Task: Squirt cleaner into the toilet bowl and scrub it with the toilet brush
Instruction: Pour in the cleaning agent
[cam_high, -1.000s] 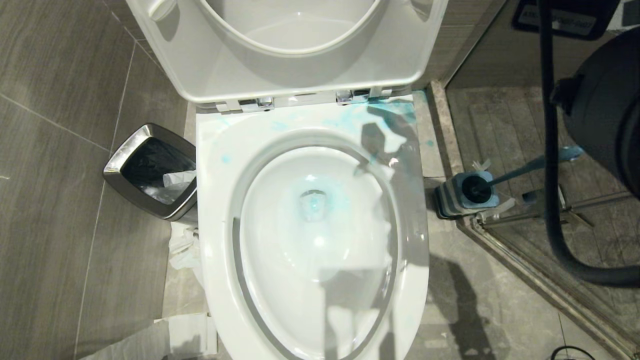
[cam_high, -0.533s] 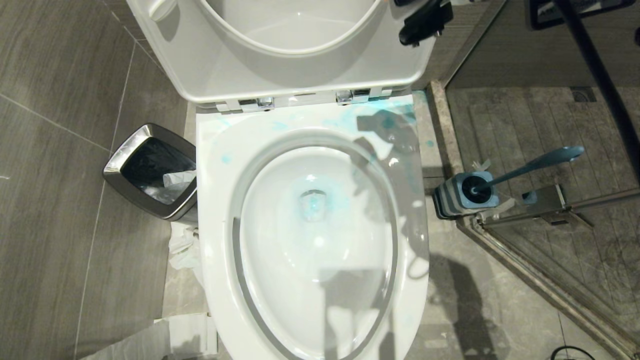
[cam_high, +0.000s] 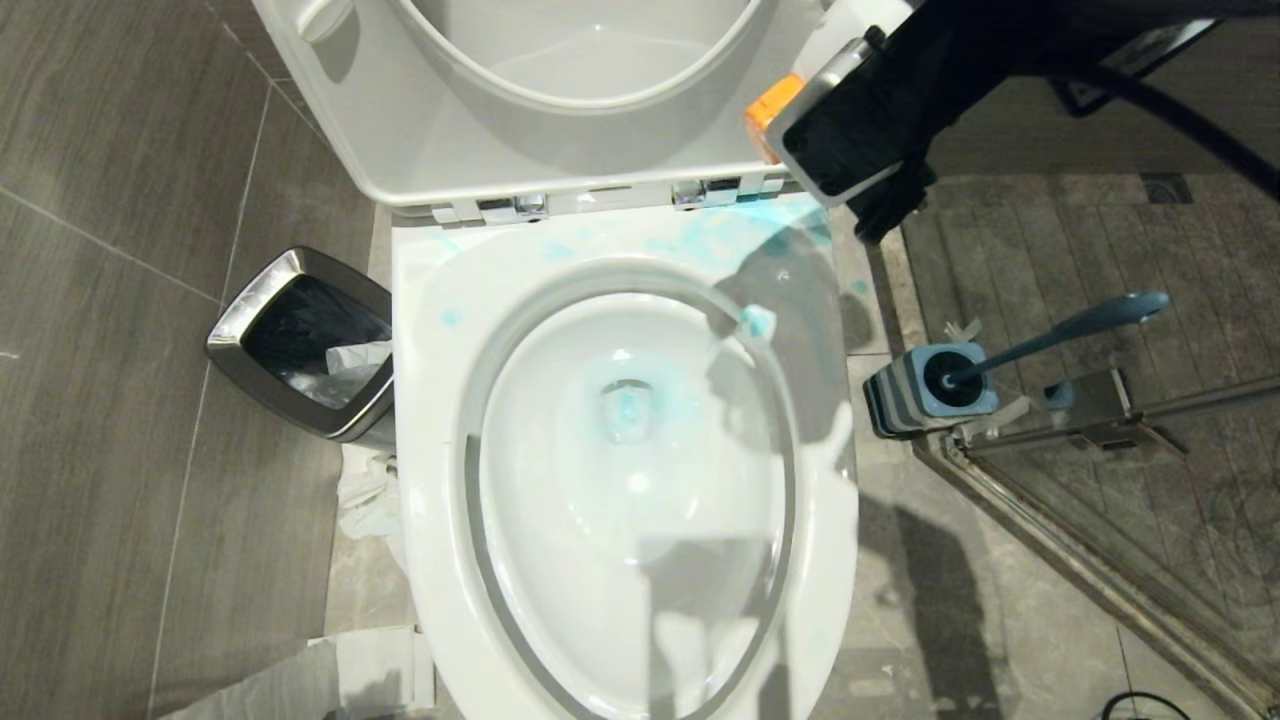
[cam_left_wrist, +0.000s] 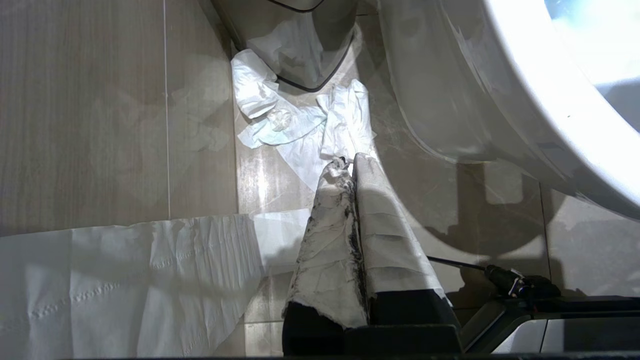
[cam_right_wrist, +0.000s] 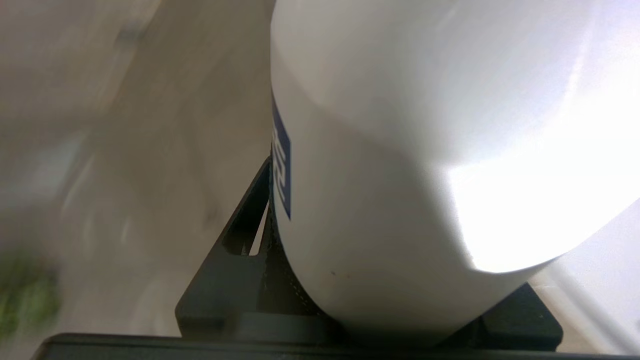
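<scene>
At the near left, low beside the toilet base, the left hand (cam_left_wrist: 350, 165) is parked with its paper-wrapped fingers pressed together and nothing held; it is absent from the head view. Its wrist view shows the crumpled tissue (cam_left_wrist: 300, 125) on the floor (cam_left_wrist: 100, 100) ahead of the fingertips.

In the middle of the scene the toilet bowl (cam_high: 630, 480) is seen open, with seat and lid raised at the far side. Blue cleaner is already visible around the drain and smeared over the far right part of the rim (cam_high: 720, 240). A metal waste bin (cam_high: 300, 340) stands just left of the bowl. The toilet brush (cam_high: 1060, 335) rests in its striped holder (cam_high: 920, 390) on the floor just right of the bowl, untouched.

At the far right, above the rim by the hinges, the right hand (cam_high: 850, 130) is seen gripping the white cleaner bottle (cam_right_wrist: 425, 150). In the head view only the orange cap (cam_high: 772, 110) and a sliver of the body are visible; the right wrist view shows the body seated between the fingers, but not the nozzle.

The squirting step is judged to be in hand or closing. Next, either the nozzle is to be aimed into the bowl, or the bottle is to be set down and the brush handle taken for scrubbing.
</scene>
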